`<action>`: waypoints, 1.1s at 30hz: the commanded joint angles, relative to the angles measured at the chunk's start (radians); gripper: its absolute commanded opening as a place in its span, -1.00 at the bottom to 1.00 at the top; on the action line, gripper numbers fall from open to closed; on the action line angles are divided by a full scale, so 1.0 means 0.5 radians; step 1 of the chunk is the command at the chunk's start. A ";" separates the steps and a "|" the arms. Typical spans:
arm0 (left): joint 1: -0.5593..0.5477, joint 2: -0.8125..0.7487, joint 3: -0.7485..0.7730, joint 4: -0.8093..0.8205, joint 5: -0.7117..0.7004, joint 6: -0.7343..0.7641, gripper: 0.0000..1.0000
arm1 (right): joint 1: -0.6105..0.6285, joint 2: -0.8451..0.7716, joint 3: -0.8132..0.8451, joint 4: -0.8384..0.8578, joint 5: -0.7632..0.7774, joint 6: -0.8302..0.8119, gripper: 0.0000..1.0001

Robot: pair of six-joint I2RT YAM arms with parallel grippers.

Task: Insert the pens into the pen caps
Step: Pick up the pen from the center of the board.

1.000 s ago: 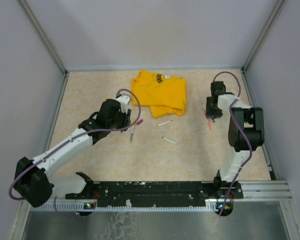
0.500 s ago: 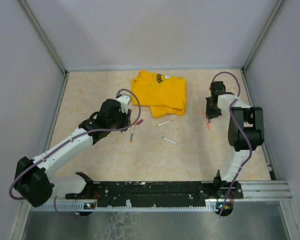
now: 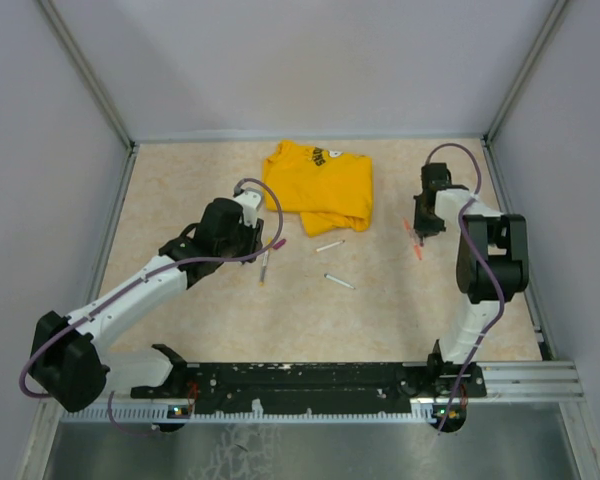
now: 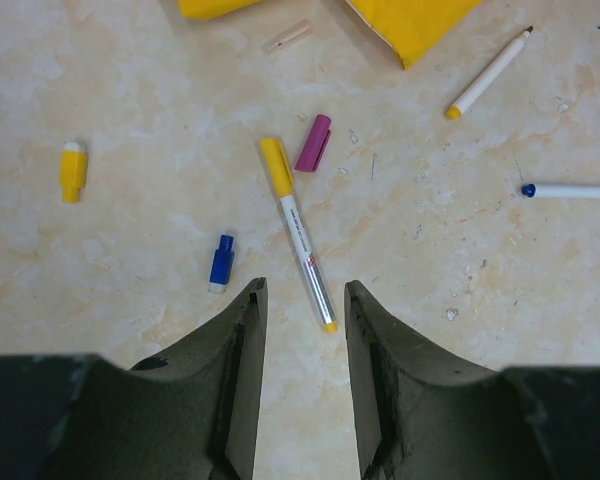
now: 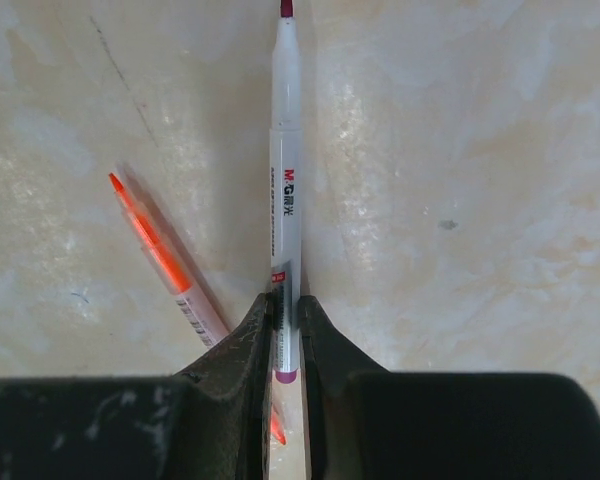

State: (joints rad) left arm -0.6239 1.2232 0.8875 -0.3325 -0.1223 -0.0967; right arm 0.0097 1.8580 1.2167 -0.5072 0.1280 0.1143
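From above, thin pens (image 3: 330, 245) lie on the counter (image 3: 180, 190). Left wrist: left pincer (image 4: 302, 292) half open, empty, over a yellow-capped pen (image 4: 298, 230). Right wrist: right pincer (image 5: 286, 305) clamped on a magenta-tipped pen (image 5: 286, 150), covering an orange pen's (image 5: 158, 248) end.

Lab robot cell: plain panel walls (image 3: 310, 60), aluminium frame posts (image 3: 87, 70).

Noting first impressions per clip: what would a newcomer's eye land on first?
The yellow T-shirt at the far middle of the table. Then the right gripper clamped on a magenta-tipped pen, an orange pen beside it. The left gripper hangs open over a yellow-capped pen among loose caps.
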 commanded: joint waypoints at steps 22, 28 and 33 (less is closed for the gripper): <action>-0.001 -0.005 0.011 0.024 0.031 -0.009 -0.15 | -0.016 -0.219 -0.040 0.069 0.329 0.028 -0.93; -0.001 -0.008 0.008 0.024 0.024 -0.009 -0.15 | -0.013 -0.197 -0.036 0.079 0.280 0.051 -0.93; -0.002 -0.009 0.008 0.024 0.025 -0.010 -0.15 | -0.013 -0.264 -0.061 0.093 0.237 0.082 -0.93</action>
State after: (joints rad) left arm -0.6239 1.2232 0.8875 -0.3325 -0.1188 -0.0967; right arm 0.0086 1.7615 1.1908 -0.4946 0.2596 0.1368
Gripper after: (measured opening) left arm 0.423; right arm 0.116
